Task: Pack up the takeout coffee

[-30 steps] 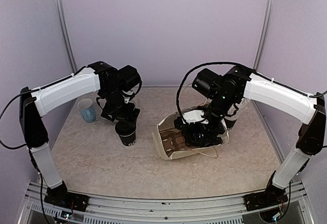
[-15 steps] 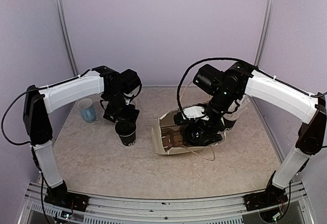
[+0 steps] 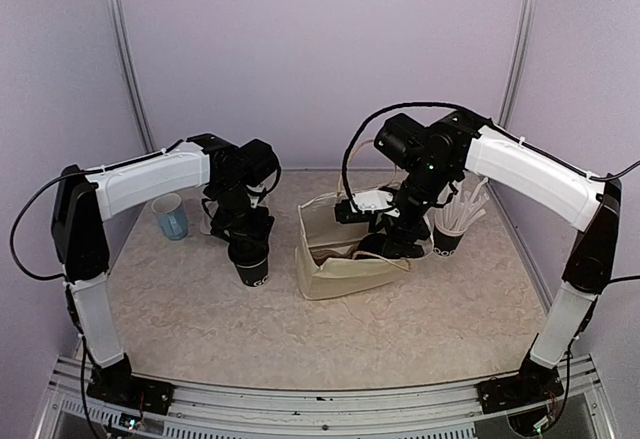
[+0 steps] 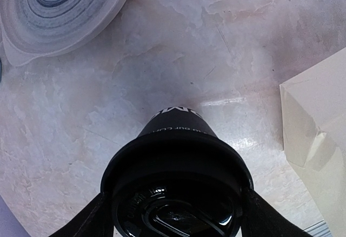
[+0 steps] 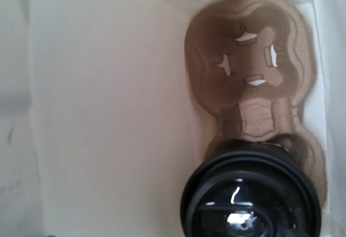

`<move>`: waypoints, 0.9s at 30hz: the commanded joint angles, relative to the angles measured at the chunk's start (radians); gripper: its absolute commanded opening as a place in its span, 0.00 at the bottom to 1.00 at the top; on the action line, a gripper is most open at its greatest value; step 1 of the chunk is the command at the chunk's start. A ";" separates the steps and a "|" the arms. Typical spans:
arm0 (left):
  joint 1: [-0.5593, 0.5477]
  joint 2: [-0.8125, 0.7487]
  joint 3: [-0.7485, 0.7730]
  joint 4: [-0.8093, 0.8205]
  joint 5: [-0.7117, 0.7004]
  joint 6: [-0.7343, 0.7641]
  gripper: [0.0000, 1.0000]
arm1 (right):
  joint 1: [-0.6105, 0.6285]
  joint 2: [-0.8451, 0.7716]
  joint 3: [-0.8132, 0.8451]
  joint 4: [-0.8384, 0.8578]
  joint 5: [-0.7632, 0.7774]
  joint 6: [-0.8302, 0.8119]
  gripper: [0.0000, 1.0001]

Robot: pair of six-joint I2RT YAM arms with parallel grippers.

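left gripper (image 4: pixel 175 218): wide jaws flank a lidded cup (image 4: pixel 173 134) on the table (image 4: pixel 162 59), perhaps touching. right gripper (image 3: pixel 395 239) over bag (image 3: pixel 335 279), second cup (image 5: pixel 251 199) in carrier (image 5: pixel 243 59); its opening i cannot tell.

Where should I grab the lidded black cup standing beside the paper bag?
Grip the cup by its wall just under the lid, coming straight down from above. It stands upright, and the overhanging lid rim should keep it from slipping.

A lidded black cup (image 5: pixel 251 196) sits in a brown carrier (image 5: pixel 246 69) inside the bag (image 5: pixel 108 113).
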 commanded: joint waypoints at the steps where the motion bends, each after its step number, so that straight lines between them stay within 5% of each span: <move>1: 0.007 0.008 -0.031 0.012 0.015 0.003 0.73 | -0.024 0.025 0.038 0.028 -0.017 -0.010 0.91; 10: 0.007 -0.035 0.012 -0.037 0.021 -0.003 0.68 | -0.094 0.128 0.293 -0.007 -0.070 -0.027 0.90; 15: 0.007 -0.091 0.068 -0.101 0.024 -0.011 0.63 | -0.104 0.097 0.294 -0.038 -0.131 -0.041 0.90; 27: -0.002 -0.212 0.444 -0.200 0.075 -0.079 0.58 | -0.104 0.028 0.335 -0.055 -0.170 -0.036 0.88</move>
